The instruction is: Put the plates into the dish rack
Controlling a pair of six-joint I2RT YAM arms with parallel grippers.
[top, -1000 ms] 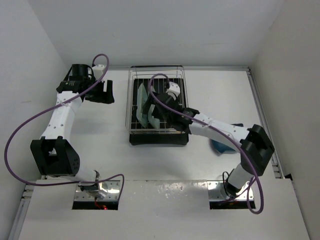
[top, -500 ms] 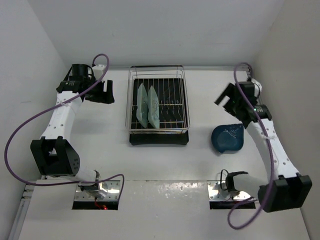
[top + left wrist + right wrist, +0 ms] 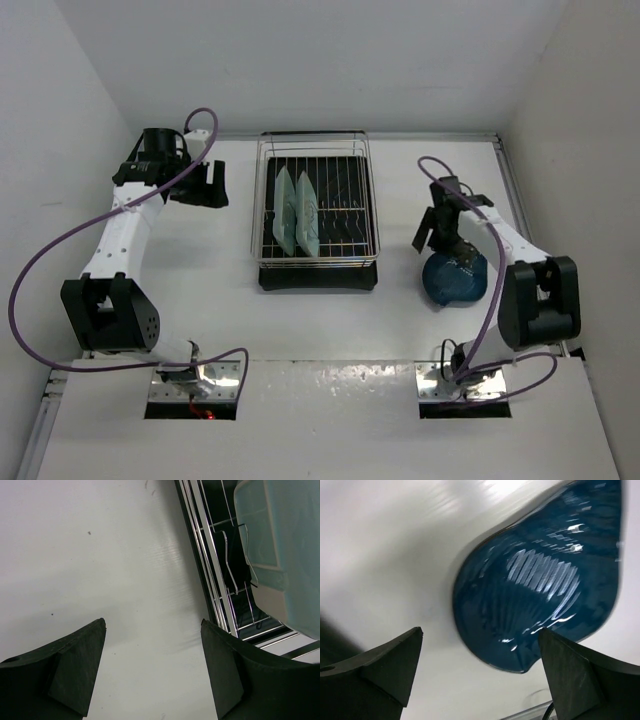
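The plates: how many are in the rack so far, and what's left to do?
Two of three are done: both pale green plates stand upright in the dish rack. In hand: the right arm hangs above the dark blue plate, jaws open, not gripping it. Left: lift that plate off the table and slot it in.

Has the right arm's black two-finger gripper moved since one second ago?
Yes. The right gripper left the chrome wire dish rack and now hangs open above the dark blue roundish plate, to the rack's right.
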